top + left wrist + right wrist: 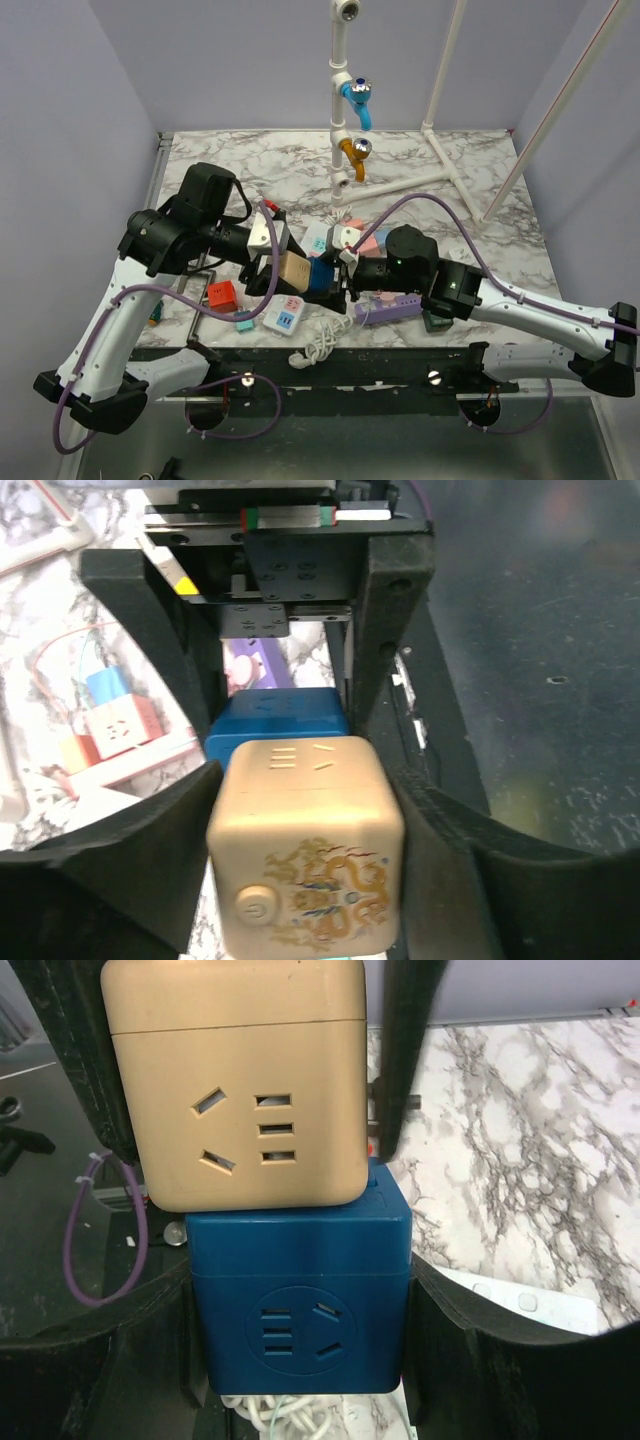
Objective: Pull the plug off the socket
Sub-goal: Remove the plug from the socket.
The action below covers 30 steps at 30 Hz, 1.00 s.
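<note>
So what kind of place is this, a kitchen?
Probably a robot test lab. A left arm and a right arm sit at a marble-patterned table boxed in by plain walls, handling a tan socket cube and a blue socket cube, with taps on a pipe stand.

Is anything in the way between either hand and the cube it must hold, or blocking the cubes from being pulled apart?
Nothing visible. The left hand is closing around the tan socket cube, and the right hand is closed on the blue cube seated flush against it. Nothing sits between hands and cubes.
</note>
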Motion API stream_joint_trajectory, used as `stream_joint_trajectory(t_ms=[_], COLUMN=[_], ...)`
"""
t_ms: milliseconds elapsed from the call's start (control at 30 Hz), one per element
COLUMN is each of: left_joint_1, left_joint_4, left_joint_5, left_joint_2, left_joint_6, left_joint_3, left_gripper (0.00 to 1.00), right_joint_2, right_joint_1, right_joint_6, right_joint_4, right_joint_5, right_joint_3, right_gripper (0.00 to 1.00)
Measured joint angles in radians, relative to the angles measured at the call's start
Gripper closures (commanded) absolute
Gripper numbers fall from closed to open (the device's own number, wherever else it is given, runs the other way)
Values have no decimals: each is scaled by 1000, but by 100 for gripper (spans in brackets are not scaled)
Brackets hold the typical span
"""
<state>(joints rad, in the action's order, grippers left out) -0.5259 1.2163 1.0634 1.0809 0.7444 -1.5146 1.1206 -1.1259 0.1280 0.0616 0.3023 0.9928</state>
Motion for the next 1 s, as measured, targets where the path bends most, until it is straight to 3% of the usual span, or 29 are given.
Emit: stream_joint_trajectory(t_ms=[100, 200, 233, 300, 400, 533, 833, 1000], left_joint_1=[0, 0, 0, 0, 0, -6, -7, -11], left_joint_4=[43, 67, 68, 75, 83, 103, 67, 50], left_joint_5=[8, 8, 7, 4, -4, -26, -63, -80], left_joint_2=[26, 34, 34, 31, 24, 7, -8, -5], left_joint_6=[23, 53, 61, 76, 85, 101, 120, 118], left_joint_3=[-18, -30, -32, -32, -31, -16, 33, 38], left_gripper=[54, 52, 48, 30, 9, 7, 37, 68], right_joint_2=[5, 6, 6, 6, 6, 6, 7, 17], right_joint_1=[-14, -22, -25, -30, -32, -33, -40, -45], right_joint_6=[14, 24, 28, 34, 46, 57, 56, 56], right_joint_4=[15, 24, 24, 24, 24, 23, 23, 23], right_joint_5=[-38, -66, -72, -85, -102, -117, -129, -129], right_joint_3=[8, 14, 15, 15, 16, 16, 16, 16], right_gripper=[99, 99, 99, 99, 99, 99, 99, 99])
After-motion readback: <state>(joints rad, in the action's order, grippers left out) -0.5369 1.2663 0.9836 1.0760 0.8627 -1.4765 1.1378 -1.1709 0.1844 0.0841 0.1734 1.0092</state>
